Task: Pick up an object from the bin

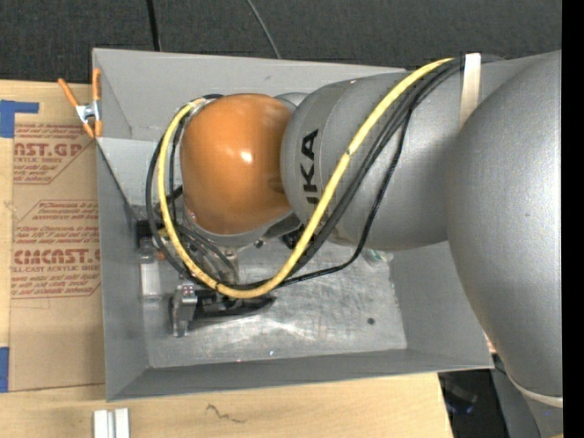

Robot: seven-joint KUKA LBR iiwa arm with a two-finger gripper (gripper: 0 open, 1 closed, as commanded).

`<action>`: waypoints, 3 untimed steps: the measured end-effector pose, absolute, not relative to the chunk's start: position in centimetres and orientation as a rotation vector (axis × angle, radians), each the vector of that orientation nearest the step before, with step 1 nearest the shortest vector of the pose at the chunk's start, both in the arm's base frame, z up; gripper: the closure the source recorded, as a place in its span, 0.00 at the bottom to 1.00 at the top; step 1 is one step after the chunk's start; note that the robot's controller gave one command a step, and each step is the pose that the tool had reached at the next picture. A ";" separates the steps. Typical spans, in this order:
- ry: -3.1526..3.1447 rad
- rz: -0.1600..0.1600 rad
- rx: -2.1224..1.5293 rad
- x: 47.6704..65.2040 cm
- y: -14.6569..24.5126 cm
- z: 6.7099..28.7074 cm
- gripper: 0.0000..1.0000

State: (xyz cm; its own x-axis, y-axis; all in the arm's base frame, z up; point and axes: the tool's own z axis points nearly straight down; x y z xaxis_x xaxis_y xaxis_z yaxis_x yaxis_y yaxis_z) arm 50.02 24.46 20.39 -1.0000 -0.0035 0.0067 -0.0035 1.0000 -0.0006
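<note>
My gripper [204, 255] is low in the left part of the bin, close to the left wall, and mostly hidden under the orange cover. Just in front of it on the bin floor lies a flat black thing [234, 303] with a grey metal end [182, 312] at its left; whether it touches the gripper I cannot tell. A small white thing [151, 279] lies against the left wall beside the gripper. A small dark thing [144, 235] sits a little further back along that wall.
The arm with its orange cover and yellow and black cables spans the bin from the right and hides its back and middle. A small pale thing [375, 258] lies at the arm's edge on the right. Bare grey floor shows along the front.
</note>
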 end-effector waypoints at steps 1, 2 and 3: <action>-3.142 -0.002 0.001 50.2 24.4 20.8 0.00; -3.145 -0.007 0.147 49.1 21.9 17.7 0.00; -3.132 0.002 0.135 48.6 18.4 17.2 0.00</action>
